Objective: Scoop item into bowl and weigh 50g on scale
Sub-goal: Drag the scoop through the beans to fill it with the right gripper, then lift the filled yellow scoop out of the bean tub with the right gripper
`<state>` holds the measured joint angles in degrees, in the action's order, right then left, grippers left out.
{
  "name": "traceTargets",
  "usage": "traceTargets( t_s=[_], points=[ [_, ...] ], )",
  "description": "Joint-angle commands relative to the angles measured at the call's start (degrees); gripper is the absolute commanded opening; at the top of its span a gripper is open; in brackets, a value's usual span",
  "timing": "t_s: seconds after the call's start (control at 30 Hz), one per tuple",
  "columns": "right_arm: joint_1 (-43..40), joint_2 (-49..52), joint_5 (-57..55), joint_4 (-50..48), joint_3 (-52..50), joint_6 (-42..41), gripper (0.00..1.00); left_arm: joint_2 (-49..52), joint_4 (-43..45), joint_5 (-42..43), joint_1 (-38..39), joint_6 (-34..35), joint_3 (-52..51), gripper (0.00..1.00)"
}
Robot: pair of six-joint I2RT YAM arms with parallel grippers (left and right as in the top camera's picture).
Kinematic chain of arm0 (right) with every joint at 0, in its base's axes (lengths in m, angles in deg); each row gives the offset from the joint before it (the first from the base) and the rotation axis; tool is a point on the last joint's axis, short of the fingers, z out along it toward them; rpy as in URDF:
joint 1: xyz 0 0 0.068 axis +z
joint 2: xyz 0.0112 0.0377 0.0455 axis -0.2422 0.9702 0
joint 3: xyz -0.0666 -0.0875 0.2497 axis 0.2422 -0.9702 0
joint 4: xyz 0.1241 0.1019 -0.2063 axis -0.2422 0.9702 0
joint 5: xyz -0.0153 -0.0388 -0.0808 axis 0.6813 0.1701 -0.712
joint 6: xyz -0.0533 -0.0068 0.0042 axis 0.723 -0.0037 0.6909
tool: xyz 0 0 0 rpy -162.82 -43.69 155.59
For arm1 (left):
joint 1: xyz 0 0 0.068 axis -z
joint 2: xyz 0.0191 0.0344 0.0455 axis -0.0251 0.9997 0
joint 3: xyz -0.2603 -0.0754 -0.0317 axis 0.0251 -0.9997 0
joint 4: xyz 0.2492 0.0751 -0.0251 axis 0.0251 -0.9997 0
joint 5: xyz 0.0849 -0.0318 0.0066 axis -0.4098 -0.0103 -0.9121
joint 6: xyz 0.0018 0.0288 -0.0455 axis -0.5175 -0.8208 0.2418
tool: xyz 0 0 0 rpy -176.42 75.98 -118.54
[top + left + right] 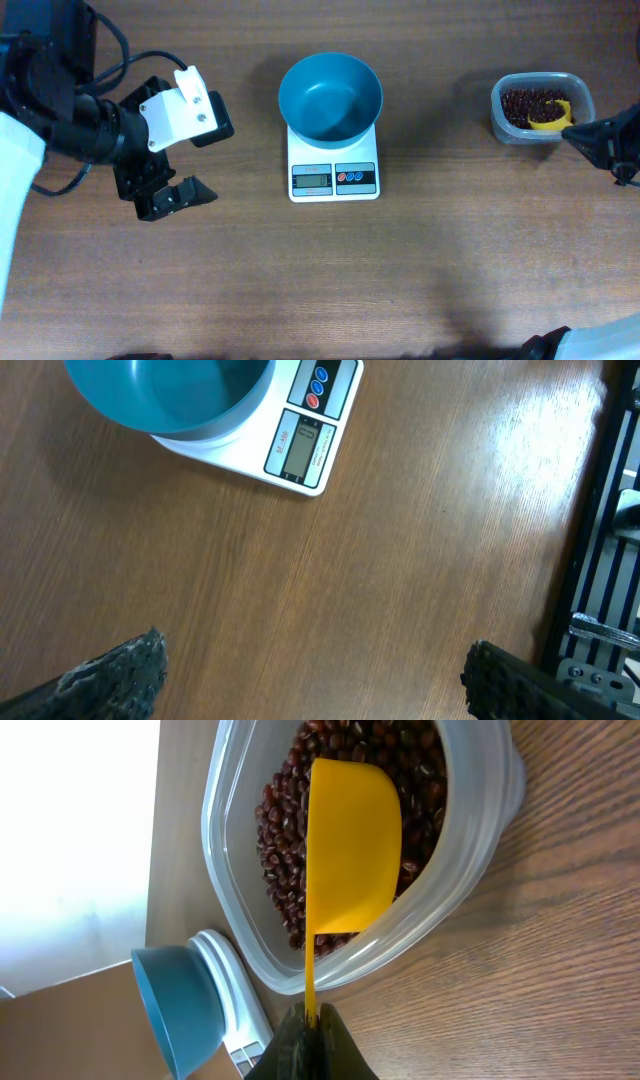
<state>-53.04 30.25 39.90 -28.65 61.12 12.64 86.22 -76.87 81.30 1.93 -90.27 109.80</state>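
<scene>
The blue bowl (330,96) stands empty on the white scale (334,178) at the table's middle; both also show in the left wrist view, bowl (165,395) and scale (300,445). The reddish-brown beans (530,102) fill a clear tub (543,83) at the right. My right gripper (585,135) is shut on the handle of a yellow scoop (345,845), whose cup lies over the beans (290,830) inside the tub (470,870). My left gripper (185,165) is open and empty, above bare table left of the scale.
The table is brown wood. Black cables trail at the back left (130,60). A metal frame (610,560) stands at the right edge of the left wrist view.
</scene>
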Motion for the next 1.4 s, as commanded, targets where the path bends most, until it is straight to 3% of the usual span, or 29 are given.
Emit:
traceTargets(
  t_s=[0.0,0.5,0.7,1.37],
  points=[
    [-0.39,0.37,2.38,0.63,-0.52,1.75,0.04,-0.24,-0.07,0.17,-0.39,-0.92,-0.37,0.99],
    [-3.93,0.37,9.81,0.9,-1.88,8.79,0.04,-0.24,-0.07,0.17,-0.39,-0.92,-0.37,0.99],
    [-6.05,0.37,18.01,-9.81,-8.9,8.09,0.04,-0.24,-0.07,0.17,-0.39,-0.92,-0.37,0.99],
    [-7.54,0.37,32.57,-11.61,-10.21,7.1,0.04,-0.24,-0.07,0.17,-0.39,-0.92,-0.37,0.99]
  ],
)
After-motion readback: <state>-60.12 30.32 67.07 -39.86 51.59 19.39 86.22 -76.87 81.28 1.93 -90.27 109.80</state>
